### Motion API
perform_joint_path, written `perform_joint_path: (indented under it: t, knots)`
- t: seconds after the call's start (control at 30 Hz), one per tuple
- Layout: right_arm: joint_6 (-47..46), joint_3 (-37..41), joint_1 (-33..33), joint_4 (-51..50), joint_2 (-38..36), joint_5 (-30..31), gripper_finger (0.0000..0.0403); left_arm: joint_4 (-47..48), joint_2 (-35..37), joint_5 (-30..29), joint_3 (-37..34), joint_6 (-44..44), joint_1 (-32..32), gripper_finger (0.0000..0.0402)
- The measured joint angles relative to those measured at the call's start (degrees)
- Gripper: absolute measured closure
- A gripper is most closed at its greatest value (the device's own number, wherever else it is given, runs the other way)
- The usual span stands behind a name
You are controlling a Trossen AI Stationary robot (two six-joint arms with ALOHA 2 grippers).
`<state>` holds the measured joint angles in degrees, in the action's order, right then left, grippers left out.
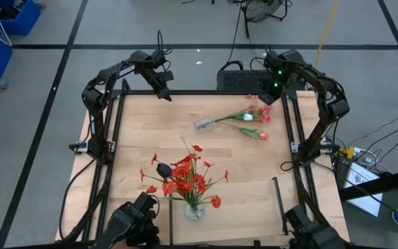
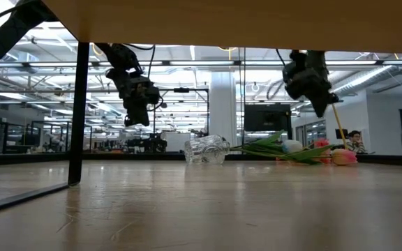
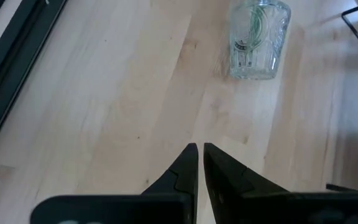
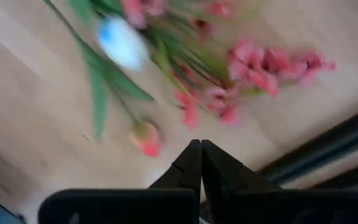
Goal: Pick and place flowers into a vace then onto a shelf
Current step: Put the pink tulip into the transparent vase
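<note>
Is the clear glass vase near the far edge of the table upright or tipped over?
Tipped over. The clear glass vase lies on its side on the wooden tabletop, green stems running from its mouth; the low view confirms it.

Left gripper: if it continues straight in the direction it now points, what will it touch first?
Probably the bare tabletop. The left gripper, fingers shut, aims down at empty wood. The glass vase lying on its side sits farther along and slightly off that line, so contact with it looks unlikely, though depth is uncertain.

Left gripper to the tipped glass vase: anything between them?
Nothing. The left wrist view shows only bare tabletop between the left gripper and the vase.
</note>
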<state>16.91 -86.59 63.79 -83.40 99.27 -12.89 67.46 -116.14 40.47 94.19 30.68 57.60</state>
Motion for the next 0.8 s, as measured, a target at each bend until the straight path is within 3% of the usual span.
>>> perform_joint_path:
  t: [0.2, 0.63, 0.8]
  knots:
    - [12.91, 6.69, 4.3, 4.4, 0.77, 2.52, 0.0402, -0.11, 0.0, -0.02, 0.0, -1.36, -0.32, 0.0371]
    - [16.95, 19.33, 1.89, 22.37, -0.04, 0.74, 0.0403, -0.7, 0.0, -0.55, 0.0, -2.72, -3.77, 0.0371]
    - [19.54, 20.94, 1.47, 27.19, -0.45, -5.06, 0.0403, -1.1, 0.0, -1.53, 0.0, -2.57, -5.52, 0.0371]
